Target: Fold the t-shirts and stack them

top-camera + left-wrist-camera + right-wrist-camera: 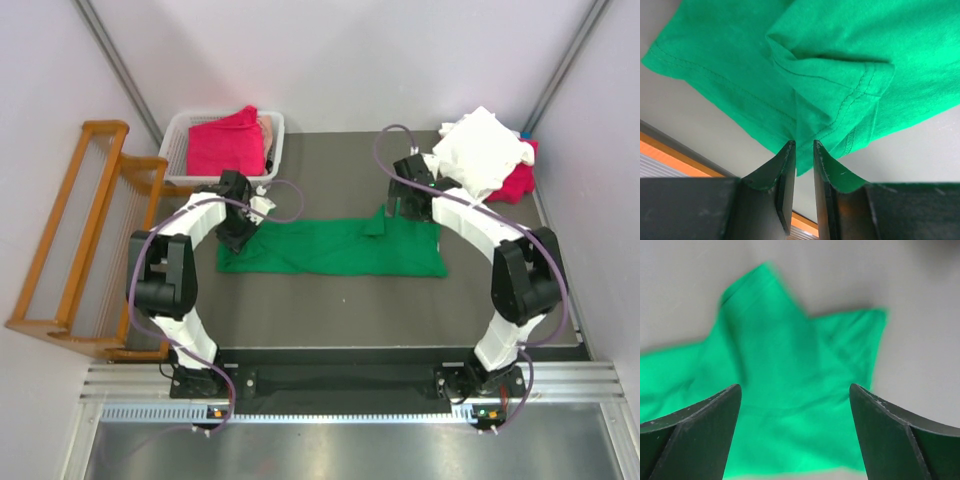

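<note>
Overhead, two wrists: shared green t-shirt (330, 248)

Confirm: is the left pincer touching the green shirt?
Touching. The left wrist view shows a hem of the green shirt running down between the nearly closed fingers of the left pincer, meeting both tips.

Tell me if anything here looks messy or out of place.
The white t-shirt lies crumpled, not folded, atop a crimson t-shirt in the far right corner. The green t-shirt has a bunched corner at its far edge.
</note>
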`<state>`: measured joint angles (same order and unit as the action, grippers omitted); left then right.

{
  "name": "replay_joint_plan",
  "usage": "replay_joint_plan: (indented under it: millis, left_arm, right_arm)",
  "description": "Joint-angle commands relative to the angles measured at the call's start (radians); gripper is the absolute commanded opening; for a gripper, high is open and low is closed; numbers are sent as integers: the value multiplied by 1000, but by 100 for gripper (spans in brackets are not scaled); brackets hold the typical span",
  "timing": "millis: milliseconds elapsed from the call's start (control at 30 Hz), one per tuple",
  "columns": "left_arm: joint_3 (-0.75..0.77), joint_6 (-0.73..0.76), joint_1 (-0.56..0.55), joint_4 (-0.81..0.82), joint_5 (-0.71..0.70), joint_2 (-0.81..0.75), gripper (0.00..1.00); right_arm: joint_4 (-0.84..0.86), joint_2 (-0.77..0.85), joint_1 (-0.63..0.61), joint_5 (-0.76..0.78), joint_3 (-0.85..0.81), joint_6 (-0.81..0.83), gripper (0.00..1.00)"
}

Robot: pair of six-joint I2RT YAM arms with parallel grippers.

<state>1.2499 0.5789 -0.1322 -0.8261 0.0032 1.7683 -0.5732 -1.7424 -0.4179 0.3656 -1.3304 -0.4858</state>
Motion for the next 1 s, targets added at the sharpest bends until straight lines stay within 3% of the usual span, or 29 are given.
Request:
replay_joint_plan:
  millis: [0, 200, 333, 433, 467, 500, 533, 967]
  left_arm:
    - [-12, 2, 5, 16, -25, -59, 26]
    - [-13, -13, 2, -66, 79, -87, 27]
    - [-105, -30, -35, -38, 69, -125, 34]
    - [-141, -46, -56, -15, 64, -124, 50]
    - [-139, -48, -60, -13, 64, -119, 60]
    - [-139, -51, -63, -13, 66, -110, 78]
    - [-135, -59, -64, -5, 72, -107, 81]
    - [-118, -68, -66, 36, 67, -95, 81]
  right_arm:
    - [26, 116, -81, -66, 77, -31, 86]
    - [39, 153, -153, -119, 214, -66, 85]
    - [58, 161, -168, -122, 241, -74, 85]
    - [68, 144, -179, -128, 237, -73, 85]
    - [68, 138, -180, -128, 231, -74, 85]
    - [68, 129, -183, -126, 226, -73, 85]
    - [68, 124, -188, -126, 221, -71, 85]
    - [72, 121, -197, -114, 203, -57, 84]
